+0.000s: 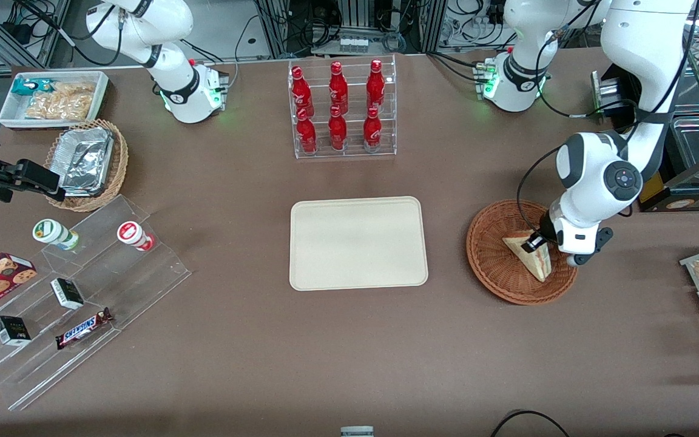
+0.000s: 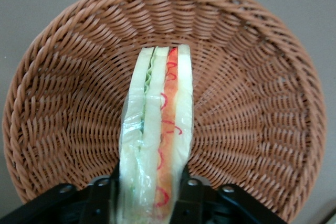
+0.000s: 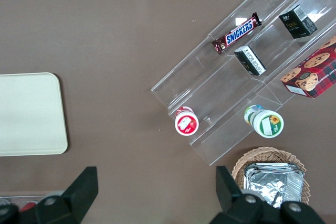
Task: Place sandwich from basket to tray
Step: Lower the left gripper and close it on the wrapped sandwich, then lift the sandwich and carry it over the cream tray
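Gripper [image 1: 536, 243] over the basket [image 1: 489, 255]: one of its fingertips shows in front of the sandwich [image 1: 531, 258] in the front view, and its body is cut off by the wrist picture's edge. Both fingers [image 2: 102, 195] flank the sandwich there. The tray [image 3: 26, 114] is cropped in the right wrist view.

sandwich [image 1: 531, 255] on edge in basket [image 1: 495, 267]; tray [image 1: 358, 243] bare.

— How many red bottles [image 1: 338, 104] are in the clear rack [image 1: 343, 152]?
— Six — two rows of three.
— And the baskets?
— Two: a reddish-brown basket [image 1: 495, 273] and a tan wicker basket [image 1: 116, 173]. One tray [image 1: 358, 243].
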Motion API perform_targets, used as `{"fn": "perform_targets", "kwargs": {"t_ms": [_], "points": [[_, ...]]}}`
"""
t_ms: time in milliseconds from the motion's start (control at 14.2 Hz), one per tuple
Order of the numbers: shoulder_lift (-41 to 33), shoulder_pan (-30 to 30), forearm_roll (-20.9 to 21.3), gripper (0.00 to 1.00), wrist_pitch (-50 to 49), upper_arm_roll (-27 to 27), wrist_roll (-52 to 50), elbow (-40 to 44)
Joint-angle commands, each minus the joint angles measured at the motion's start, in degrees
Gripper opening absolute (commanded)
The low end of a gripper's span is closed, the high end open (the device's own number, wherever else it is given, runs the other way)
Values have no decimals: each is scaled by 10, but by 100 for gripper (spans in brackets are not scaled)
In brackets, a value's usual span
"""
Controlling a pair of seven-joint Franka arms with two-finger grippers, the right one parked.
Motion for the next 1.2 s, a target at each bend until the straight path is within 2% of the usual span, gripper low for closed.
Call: {"fn": "perform_targets", "kwargs": {"t_ms": [0,212,282,424,565,776,1129], "points": [[-6,-27,2,1,-44,-1,0,47],[-3,-66,18,1,-145,-2,11,125],[6,-89,38,1,-185,-2,50,163],[48,-140,51,1,-255,-2,83,241],[92,-191,51,0,-299,-2,59,310],[164,-270,52,0,-301,-1,6,384],[255,-358,51,0,-299,-1,-70,478]]}}
